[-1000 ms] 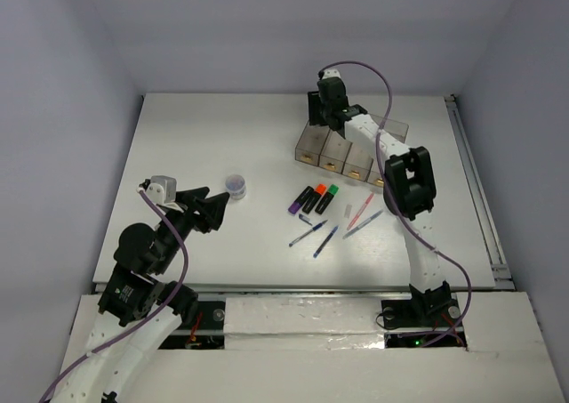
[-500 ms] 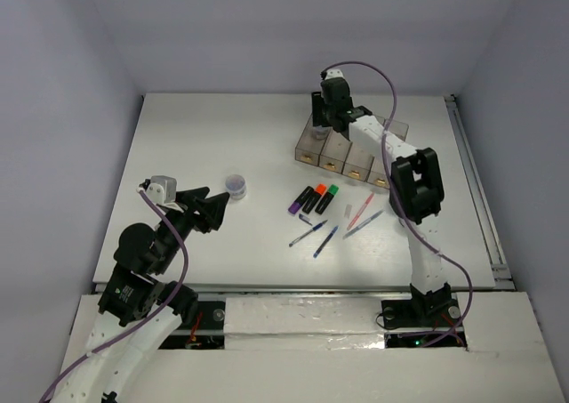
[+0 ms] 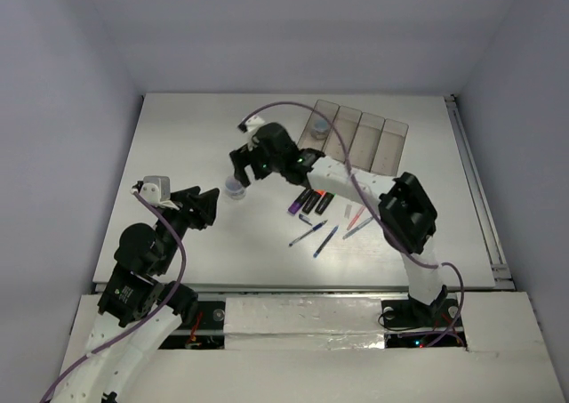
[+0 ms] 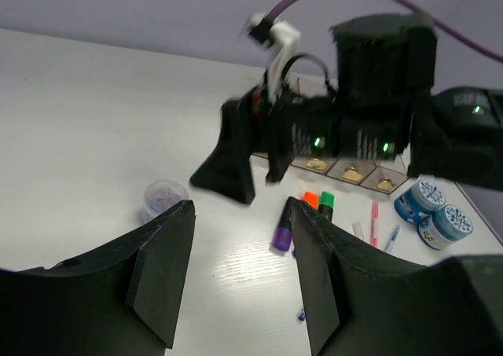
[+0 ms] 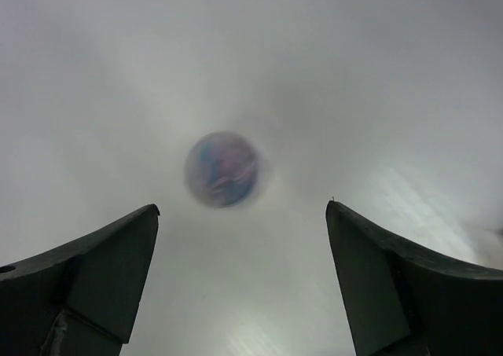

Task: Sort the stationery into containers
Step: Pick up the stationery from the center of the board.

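Note:
A small round roll [image 3: 235, 186] stands on the white table left of centre; it is blurred in the right wrist view [image 5: 222, 168]. My right gripper [image 3: 242, 166] hangs open just behind it, with the roll ahead of its fingertips [image 5: 242, 207]. My left gripper [image 3: 210, 202] is open a little to the roll's left and near side, empty [image 4: 241, 207]. Purple, orange and green markers [image 3: 312, 198] lie at the centre, and thin pens [image 3: 327, 234] lie in front of them. The containers [image 3: 357, 133] stand in a row at the back. Two more blue-white rolls [image 4: 434, 210] lie at the right of the left wrist view.
The right arm [image 3: 356, 179] stretches low across the table from its base to the roll, over the markers and pens. A metal rail [image 3: 476, 189] runs along the table's right edge. Grey walls close in the back and sides.
The right arm has swung from the containers at the back down and left to the roll, its jaws spreading wider. The left gripper's jaws have narrowed slightly.

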Controlling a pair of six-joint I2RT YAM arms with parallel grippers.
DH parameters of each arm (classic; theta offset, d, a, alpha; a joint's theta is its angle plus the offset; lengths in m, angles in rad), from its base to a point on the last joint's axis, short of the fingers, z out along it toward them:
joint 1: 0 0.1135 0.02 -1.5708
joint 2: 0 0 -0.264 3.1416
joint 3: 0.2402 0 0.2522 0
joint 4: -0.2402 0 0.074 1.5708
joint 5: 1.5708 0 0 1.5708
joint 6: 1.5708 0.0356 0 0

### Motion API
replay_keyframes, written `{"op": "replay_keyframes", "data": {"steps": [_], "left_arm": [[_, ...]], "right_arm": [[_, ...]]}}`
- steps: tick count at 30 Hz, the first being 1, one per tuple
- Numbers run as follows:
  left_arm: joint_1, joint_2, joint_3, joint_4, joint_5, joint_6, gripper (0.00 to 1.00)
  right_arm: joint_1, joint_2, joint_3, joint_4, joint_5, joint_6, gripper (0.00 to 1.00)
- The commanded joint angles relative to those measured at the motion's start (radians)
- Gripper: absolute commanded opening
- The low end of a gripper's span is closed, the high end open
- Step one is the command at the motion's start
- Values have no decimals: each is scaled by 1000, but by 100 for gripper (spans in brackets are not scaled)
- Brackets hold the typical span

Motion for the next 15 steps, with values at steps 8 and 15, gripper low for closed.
{"op": "replay_keyframes", "data": {"steps": [8,15], "left_arm": [[3,-22,19,18,-41,-3,48],[3,-20,17,21,-27,-3,48]], "right_arm": [[128,240,240,-180,75,-90,93],[128,312,325,-182,143,-84,92]]}}
